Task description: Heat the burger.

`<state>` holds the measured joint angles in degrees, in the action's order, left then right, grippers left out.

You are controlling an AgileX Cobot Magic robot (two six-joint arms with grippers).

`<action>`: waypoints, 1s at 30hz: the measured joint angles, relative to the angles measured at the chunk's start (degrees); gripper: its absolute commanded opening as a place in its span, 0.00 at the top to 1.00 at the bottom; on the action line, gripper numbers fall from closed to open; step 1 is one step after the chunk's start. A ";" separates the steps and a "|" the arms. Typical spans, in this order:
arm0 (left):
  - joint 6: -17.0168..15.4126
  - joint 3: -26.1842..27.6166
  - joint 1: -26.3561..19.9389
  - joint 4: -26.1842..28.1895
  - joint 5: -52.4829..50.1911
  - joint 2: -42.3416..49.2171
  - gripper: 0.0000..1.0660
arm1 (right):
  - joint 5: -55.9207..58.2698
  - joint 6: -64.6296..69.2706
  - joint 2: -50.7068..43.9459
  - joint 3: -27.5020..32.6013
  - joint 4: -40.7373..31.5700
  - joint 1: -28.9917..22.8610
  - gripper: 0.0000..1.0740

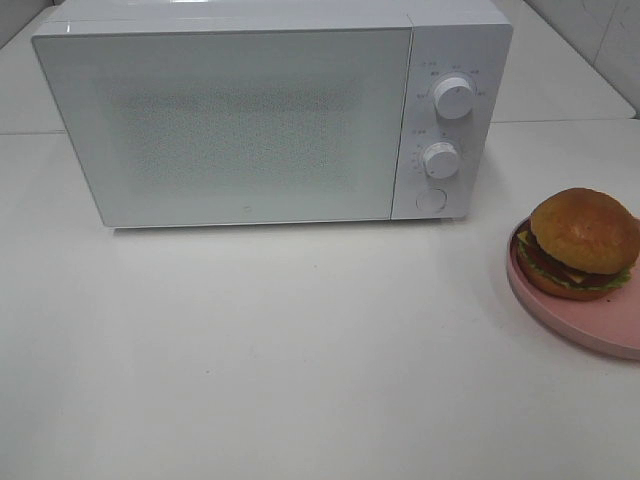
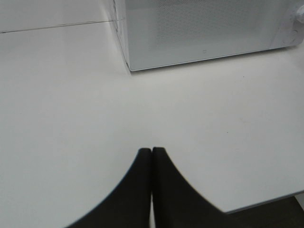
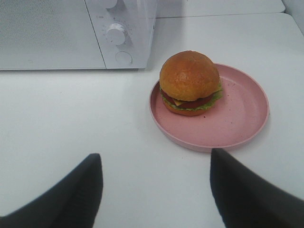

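The burger (image 1: 582,243) (image 3: 189,81), with a golden-brown bun, lettuce, cheese and tomato, sits on a round pink plate (image 1: 600,322) (image 3: 237,118) at the table's right edge. A white microwave (image 1: 260,110) (image 2: 204,33) (image 3: 71,33) stands at the back with its door closed. My right gripper (image 3: 154,159) is open, its black fingers (image 3: 85,185) spread wide and short of the plate, with nothing between them. The left wrist view has my left gripper (image 2: 151,152) shut and empty over bare table, in front of the microwave's left corner. Neither gripper appears in the exterior high view.
Two round knobs (image 1: 453,97) (image 1: 440,159) and a round button (image 1: 431,198) sit on the microwave's right panel. The white table (image 1: 300,350) stretches in front of it. A table edge (image 2: 266,202) shows near the left gripper.
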<state>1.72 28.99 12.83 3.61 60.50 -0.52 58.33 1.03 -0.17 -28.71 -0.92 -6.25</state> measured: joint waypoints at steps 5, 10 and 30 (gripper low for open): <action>0.00 0.00 -5.16 0.00 0.00 0.00 1.00 | 0.00 0.00 0.00 0.00 0.00 0.17 0.43; 0.00 0.00 -10.89 0.00 0.00 0.00 1.00 | 0.00 0.00 0.00 0.00 0.00 3.44 0.43; 0.00 0.00 -12.83 0.00 0.00 0.74 1.00 | 0.00 0.00 0.00 0.00 0.00 4.53 0.43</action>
<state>1.72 28.99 0.00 3.61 60.50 0.23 58.33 1.03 -0.17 -28.71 -0.92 -1.72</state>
